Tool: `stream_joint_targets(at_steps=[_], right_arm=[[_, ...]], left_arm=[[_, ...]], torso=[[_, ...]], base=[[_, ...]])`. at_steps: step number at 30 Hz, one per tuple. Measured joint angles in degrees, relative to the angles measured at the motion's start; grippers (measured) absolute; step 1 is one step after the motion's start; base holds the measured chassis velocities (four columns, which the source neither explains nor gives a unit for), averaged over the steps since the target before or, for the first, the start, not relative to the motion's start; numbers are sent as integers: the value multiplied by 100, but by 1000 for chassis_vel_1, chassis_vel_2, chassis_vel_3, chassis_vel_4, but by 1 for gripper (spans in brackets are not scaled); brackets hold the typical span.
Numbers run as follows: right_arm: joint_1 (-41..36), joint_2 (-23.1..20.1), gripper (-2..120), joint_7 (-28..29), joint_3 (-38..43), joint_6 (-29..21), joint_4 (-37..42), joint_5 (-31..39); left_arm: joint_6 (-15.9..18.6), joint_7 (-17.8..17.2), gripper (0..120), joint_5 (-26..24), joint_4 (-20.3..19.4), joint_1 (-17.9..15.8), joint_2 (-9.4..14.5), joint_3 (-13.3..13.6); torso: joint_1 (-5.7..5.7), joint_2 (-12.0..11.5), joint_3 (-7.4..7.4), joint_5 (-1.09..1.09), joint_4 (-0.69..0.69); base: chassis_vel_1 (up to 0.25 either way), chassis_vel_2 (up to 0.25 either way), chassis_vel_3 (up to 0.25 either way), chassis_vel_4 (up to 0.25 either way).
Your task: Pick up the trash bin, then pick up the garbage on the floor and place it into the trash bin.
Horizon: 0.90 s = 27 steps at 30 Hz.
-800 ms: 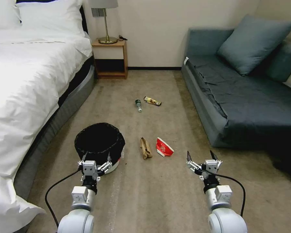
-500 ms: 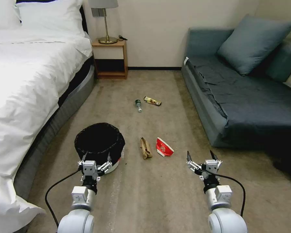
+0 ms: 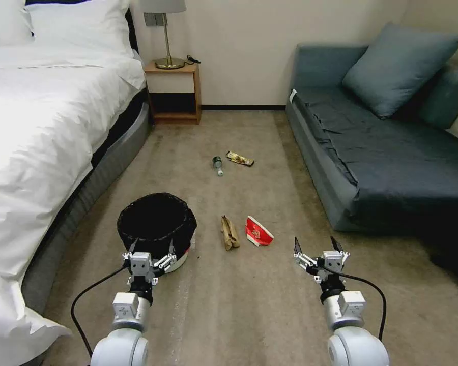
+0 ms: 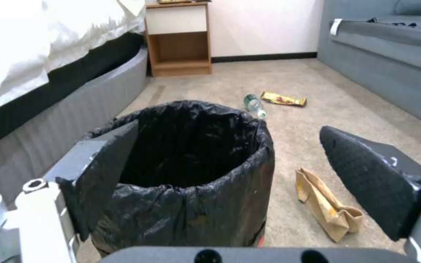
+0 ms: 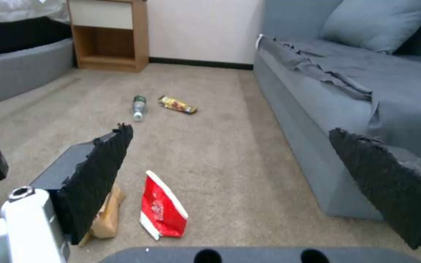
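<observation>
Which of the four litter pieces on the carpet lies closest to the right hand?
The red-and-white carton. It lies just ahead of the right hand; the tan paper strip sits farther left, and the others lie farther off.

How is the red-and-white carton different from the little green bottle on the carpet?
The red-and-white carton is flattened and angular; the green bottle is rounded, lying on its side with a white cap. The carton lies nearer the robot, just ahead of the right claw; the bottle lies farther off, beside a snack wrapper. Both rest loose on the floor.
</observation>
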Motion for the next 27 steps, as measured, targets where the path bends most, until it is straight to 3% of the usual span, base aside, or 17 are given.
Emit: stream_joint_targets(at_steps=[13, 16, 20, 21, 22, 24, 27], right_arm=[[0, 1, 100, 5, -1, -4, 0, -1], [-17, 61, 100, 133, -27, -99, 80, -44], [-167, 511, 100, 1021, -280, -727, 724, -396], [-167, 511, 100, 1021, -280, -727, 724, -396], [-197, 531, 100, 1104, -303, -738, 819, -474], [-237, 514, 100, 1152, -317, -709, 893, -536], [-297, 461, 100, 1156, -329, -610, 912, -626]], left_arm=[[21, 1, 100, -20, 0, -6, -1, -7], [260, -9, 100, -164, -54, -49, -30, -66], [1166, -90, 100, -695, -296, -229, -150, -297], [1166, -90, 100, -695, -296, -229, -150, -297], [1415, -114, 100, -862, -405, -261, -166, -364], [1581, -86, 100, -1030, -650, -188, -37, -450], [1637, -52, 100, -1068, -746, -120, 83, -487]], torso=[[0, 0, 0, 0, 0], [0, 0, 0, -1, 0], [0, 0, 0, -1, 0], [0, 0, 0, -1, 0], [0, 0, 0, -5, -1], [0, 0, 0, 5, -1], [0, 0, 0, -4, 0]], base=[[0, 0, 0, 0], [0, 0, 0, 0], [0, 0, 0, 0], [0, 0, 0, 0], [0, 0, 0, 0], [0, 0, 0, 0], [0, 0, 0, 0]])
